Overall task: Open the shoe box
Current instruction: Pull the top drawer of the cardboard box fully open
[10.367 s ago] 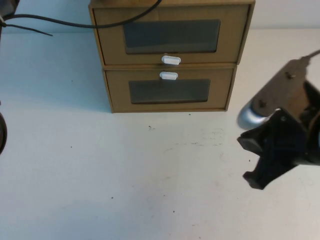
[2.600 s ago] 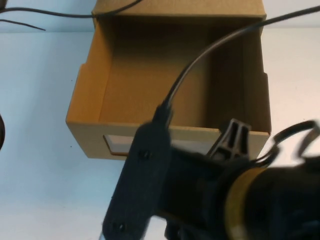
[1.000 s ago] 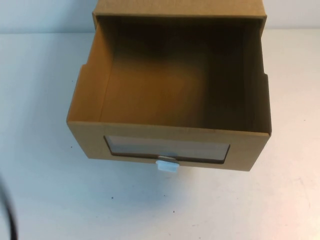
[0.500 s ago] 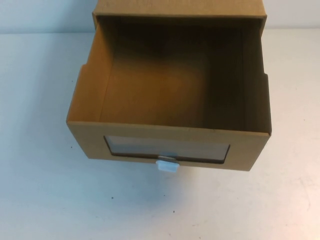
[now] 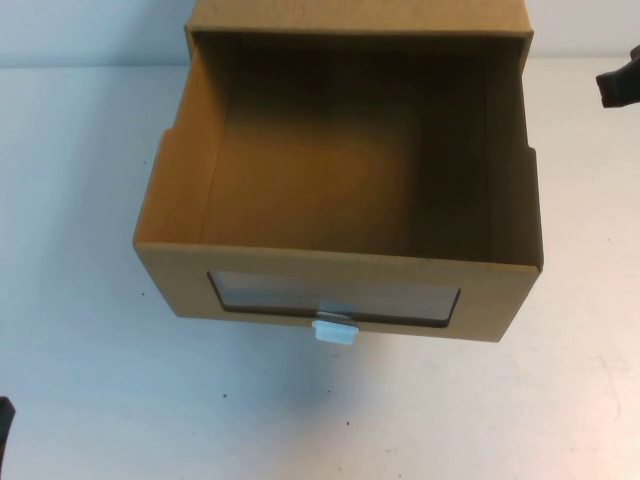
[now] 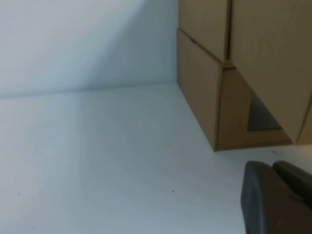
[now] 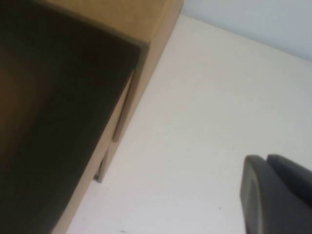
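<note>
High view: we find the shoe box (image 5: 330, 180) still open at centre, while the right gripper (image 5: 620, 86), pressed together, has reappeared at two o'clock, clear of it. Left gripper (image 6: 274, 195), likewise pressed together, sits low at seven o'clock; we judge the opening done.

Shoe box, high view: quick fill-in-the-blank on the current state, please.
The shoe box drawer is ___, not shut. Its inside is ___. Its white handle sits on the ___ panel. The right gripper hangs off the box's ___ side, the left gripper low off the opposite side.
Missing: open; empty; front; right
</note>
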`<state>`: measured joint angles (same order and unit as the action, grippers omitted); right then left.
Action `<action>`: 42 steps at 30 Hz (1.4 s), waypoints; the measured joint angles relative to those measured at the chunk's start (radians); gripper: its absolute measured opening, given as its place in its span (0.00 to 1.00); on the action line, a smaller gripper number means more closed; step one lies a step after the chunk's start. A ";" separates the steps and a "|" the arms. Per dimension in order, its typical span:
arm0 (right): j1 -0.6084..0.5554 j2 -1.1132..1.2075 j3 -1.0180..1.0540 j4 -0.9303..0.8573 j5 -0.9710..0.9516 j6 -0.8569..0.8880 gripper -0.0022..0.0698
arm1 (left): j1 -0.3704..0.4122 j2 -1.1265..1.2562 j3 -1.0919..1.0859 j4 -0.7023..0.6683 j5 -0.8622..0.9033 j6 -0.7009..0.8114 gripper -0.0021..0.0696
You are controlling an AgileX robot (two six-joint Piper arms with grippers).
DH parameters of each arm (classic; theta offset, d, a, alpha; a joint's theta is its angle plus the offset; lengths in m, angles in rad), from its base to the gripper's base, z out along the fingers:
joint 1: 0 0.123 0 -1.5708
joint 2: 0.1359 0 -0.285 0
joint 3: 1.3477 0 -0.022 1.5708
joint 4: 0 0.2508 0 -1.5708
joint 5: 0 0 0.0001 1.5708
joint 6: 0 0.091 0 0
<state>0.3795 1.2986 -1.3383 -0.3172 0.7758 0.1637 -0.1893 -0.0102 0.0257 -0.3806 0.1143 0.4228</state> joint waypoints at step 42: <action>-0.311 -0.344 0.604 0.097 -0.633 0.000 0.01 | 0.000 -0.002 0.000 0.000 0.038 -0.007 0.02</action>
<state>0.0685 0.9548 -0.7347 -0.2202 0.1430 0.1637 -0.1893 -0.0123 0.0257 -0.3806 0.1520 0.4157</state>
